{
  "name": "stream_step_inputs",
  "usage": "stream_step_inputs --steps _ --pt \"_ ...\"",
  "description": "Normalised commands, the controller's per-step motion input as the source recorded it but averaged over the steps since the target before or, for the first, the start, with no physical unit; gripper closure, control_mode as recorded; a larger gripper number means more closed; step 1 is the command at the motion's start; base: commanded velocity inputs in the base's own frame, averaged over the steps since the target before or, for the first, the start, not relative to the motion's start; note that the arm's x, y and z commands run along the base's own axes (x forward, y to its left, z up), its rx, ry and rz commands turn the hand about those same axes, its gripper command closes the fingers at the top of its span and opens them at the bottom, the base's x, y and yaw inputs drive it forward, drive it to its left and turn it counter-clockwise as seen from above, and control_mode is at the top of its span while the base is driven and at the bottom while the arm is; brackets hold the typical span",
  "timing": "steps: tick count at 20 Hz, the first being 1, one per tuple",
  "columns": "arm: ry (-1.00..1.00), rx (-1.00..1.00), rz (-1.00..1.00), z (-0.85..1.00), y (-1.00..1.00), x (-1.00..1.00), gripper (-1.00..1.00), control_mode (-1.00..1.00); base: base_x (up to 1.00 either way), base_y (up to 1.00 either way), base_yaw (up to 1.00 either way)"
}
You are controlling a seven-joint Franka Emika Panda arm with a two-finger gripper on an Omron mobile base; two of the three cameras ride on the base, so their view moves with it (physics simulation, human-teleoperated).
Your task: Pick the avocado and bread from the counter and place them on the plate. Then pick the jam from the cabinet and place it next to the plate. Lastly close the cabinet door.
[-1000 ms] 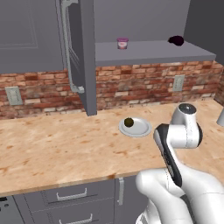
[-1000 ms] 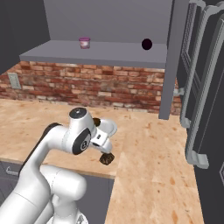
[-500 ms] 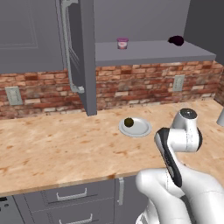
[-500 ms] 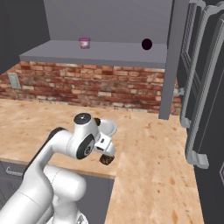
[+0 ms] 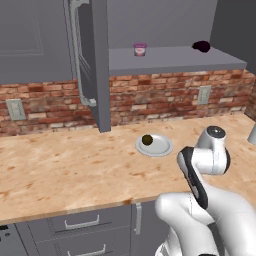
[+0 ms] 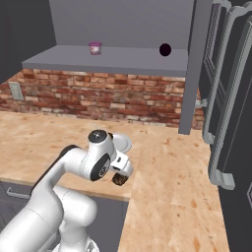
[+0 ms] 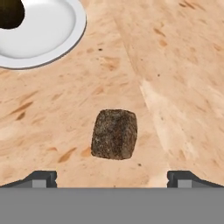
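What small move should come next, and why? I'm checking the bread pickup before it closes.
Probably lower the open gripper straight down around the mottled dark brown bread lump. Its fingertips stand wide on either side, above the beige wood-grain counter, nothing held. The olive-green avocado already sits on the pale round plate.

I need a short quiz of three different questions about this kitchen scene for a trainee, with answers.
1. True or false: the avocado lies on the plate.
2. Where does the jam stand? A) on the counter B) on the cabinet shelf C) on the plate
3. Fill in: under the open claw, on the counter, lies the ____.

Key: 1 true; 2 B; 3 bread.
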Motion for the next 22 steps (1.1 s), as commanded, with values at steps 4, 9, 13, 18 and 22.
stream_step_inputs --steps 4,9,13,18,22 --pt "0.01 0.0 0.0 -0.16 0.0 0.17 -1.0 -1.0 0.0 0.0 0.0" --pt "0.02 0.0 0.0 -0.23 0.0 0.12 -1.0 -1.0 0.0 0.0 0.0" --pt "0.0 0.0 0.0 -0.26 0.0 0.09 -1.0 -1.0 0.0 0.0 0.0" --pt "0.0 0.0 0.0 -0.29 0.0 0.03 -1.0 -1.0 0.0 0.0 0.0" --pt "0.0 0.0 0.0 -0.29 0.0 0.01 -1.0 -1.0 0.0 0.0 0.0"
